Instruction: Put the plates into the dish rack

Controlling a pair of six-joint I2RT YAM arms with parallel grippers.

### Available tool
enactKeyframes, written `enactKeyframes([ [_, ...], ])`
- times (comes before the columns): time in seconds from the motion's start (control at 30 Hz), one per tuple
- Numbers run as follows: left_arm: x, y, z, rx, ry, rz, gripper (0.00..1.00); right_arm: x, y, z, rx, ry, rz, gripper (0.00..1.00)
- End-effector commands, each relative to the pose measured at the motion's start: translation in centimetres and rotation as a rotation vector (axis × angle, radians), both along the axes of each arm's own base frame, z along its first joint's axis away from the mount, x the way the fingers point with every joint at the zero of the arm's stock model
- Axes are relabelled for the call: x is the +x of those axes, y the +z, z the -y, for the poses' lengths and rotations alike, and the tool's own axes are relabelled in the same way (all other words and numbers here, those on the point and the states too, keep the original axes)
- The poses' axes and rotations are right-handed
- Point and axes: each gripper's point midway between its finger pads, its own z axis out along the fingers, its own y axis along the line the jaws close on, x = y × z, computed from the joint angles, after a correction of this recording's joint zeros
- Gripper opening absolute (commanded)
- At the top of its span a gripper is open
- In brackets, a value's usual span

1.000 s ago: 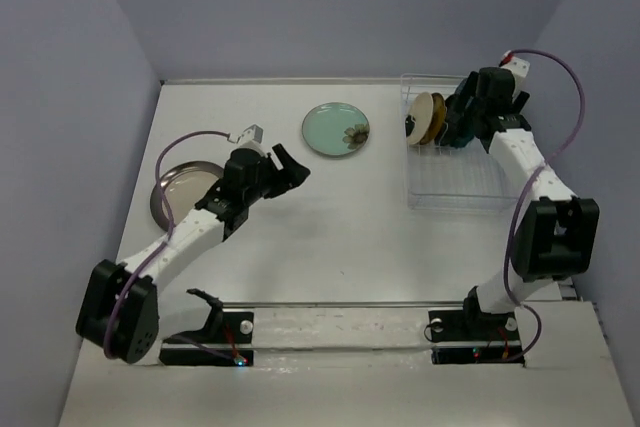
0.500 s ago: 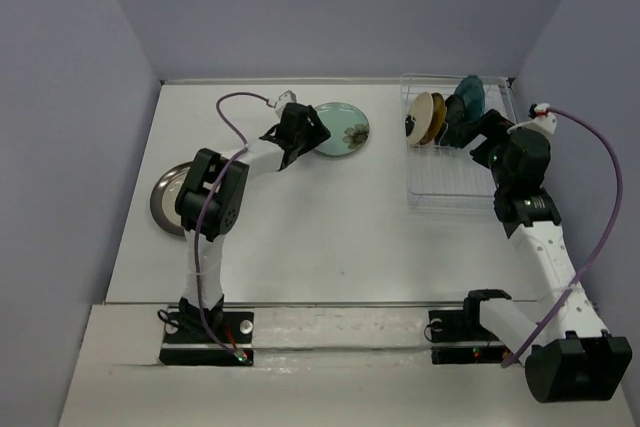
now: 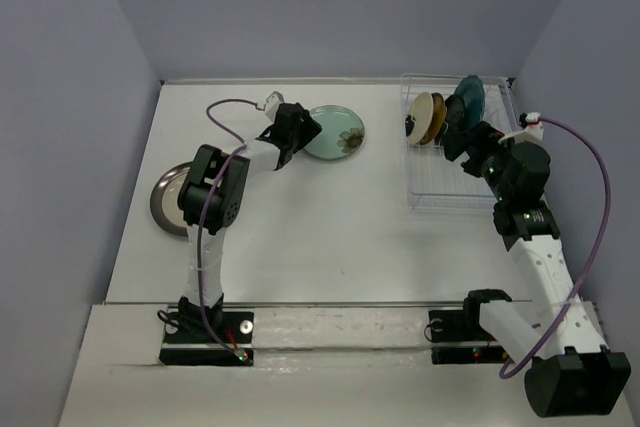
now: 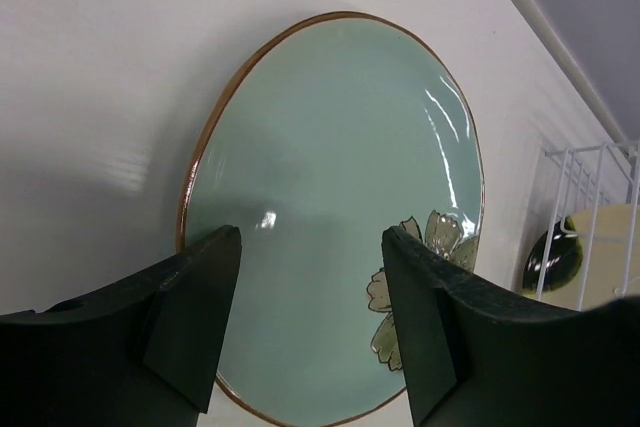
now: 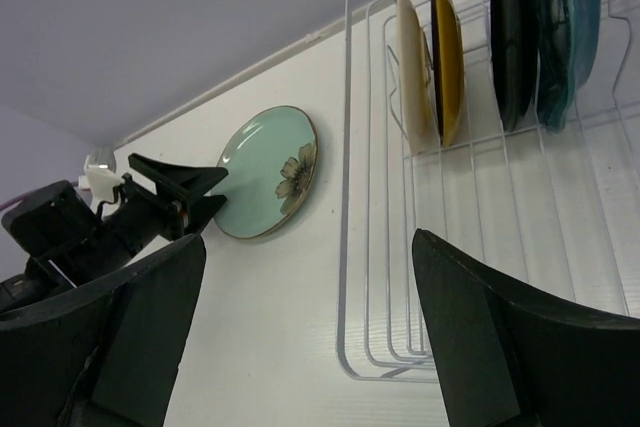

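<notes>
The pale mint plate (image 3: 338,133) with a flower lies flat on the table at the back. My left gripper (image 3: 303,131) is open at its left rim. In the left wrist view the mint plate (image 4: 340,177) fills the frame, and my left gripper (image 4: 310,252) hovers over its near part with both fingers apart. The dish rack (image 3: 450,187) at the back right holds cream (image 5: 408,57), amber (image 5: 447,57), black (image 5: 513,37) and teal (image 5: 560,27) plates upright. My right gripper (image 3: 463,139) hangs open and empty over the rack. A grey-rimmed plate (image 3: 168,202) lies at the left.
The left arm's elbow stands over the grey-rimmed plate's right edge. The purple side walls close in the table on the left and right. The near half of the rack (image 5: 345,247) has bare slots.
My left arm swung from mid-table to the mint plate and its jaws narrowed a little. My right gripper pulled back from the racked plates, leaving the teal plate standing there.
</notes>
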Motion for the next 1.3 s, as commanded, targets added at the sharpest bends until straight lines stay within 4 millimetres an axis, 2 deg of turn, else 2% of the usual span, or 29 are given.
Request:
enactKeyframes([
  [0.0,-0.9,4.5,-1.5,0.048,-0.007,0.081,0.75,0.2,1.3,-1.2,0.011,0.061,0.057,0.89],
  [0.1,-1.1,6.7,-2.5,0.103,0.007,0.137,0.77,0.3,1.1,-1.3,0.011,0.063,0.052,0.89],
  [0.13,-1.4,7.3,-3.2,0.137,0.007,0.151,0.77,0.4,1.6,-1.6,0.013,0.073,0.079,0.89],
  [0.23,-2.0,7.1,-4.8,0.207,0.046,0.148,0.77,0.4,1.7,-1.7,0.018,0.076,0.086,0.89],
  [0.27,-2.1,6.6,-5.1,0.227,0.050,0.142,0.77,0.4,1.5,-1.7,0.018,0.077,0.083,0.89],
  [0.33,-2.3,4.4,-5.4,0.259,0.042,0.101,0.77,0.5,1.4,-1.8,0.020,0.082,0.078,0.88],
  [0.4,-2.7,2.0,-4.7,0.271,-0.011,0.029,0.77,0.5,1.3,-1.8,0.021,0.083,0.078,0.88],
  [0.43,-2.1,0.7,-4.2,0.274,-0.027,0.002,0.76,0.5,1.3,-1.8,0.021,0.083,0.080,0.88],
  [0.53,-2.0,-1.2,-3.0,0.249,-0.073,-0.029,0.75,0.3,1.5,-2.1,0.017,0.093,0.085,0.88],
  [0.73,-1.0,-2.0,-1.8,0.131,-0.093,-0.022,0.71,0.4,0.7,-2.3,0.018,0.102,0.067,0.88],
  [0.8,-0.4,-1.8,-1.5,0.072,-0.092,0.000,0.68,0.5,0.4,-2.4,0.022,0.111,0.058,0.88],
  [0.87,-0.6,-2.9,-1.6,0.019,-0.067,-0.019,0.56,0.4,0.1,-2.9,0.026,0.128,0.053,0.88],
  [0.9,-0.1,-2.6,-1.6,-0.009,-0.057,0.007,0.49,0.4,0.0,-3.0,0.028,0.131,0.051,0.87],
  [0.93,-0.5,-3.4,-1.9,-0.036,-0.035,-0.009,0.35,0.5,-0.2,-3.1,0.028,0.139,0.045,0.87],
  [0.97,-0.5,-2.8,-1.4,-0.076,-0.056,0.017,0.28,0.4,-0.3,-3.6,0.030,0.157,0.041,0.87],
  [1.0,-1.0,-3.0,-1.7,-0.087,-0.051,0.016,0.14,0.3,-0.4,-3.8,0.030,0.174,0.039,0.87],
  [1.03,-1.0,-2.5,-2.0,-0.100,-0.043,0.029,0.06,0.4,-0.7,-4.3,0.029,0.194,0.029,0.87],
  [1.1,-0.9,-1.2,-2.5,-0.119,-0.028,0.072,0.06,0.5,-0.9,-5.2,0.021,0.228,0.019,0.87],
  [1.27,-2.8,4.7,-4.5,-0.183,-0.016,0.199,0.06,0.3,-1.8,-10.3,-0.025,0.387,-0.017,0.86],
])
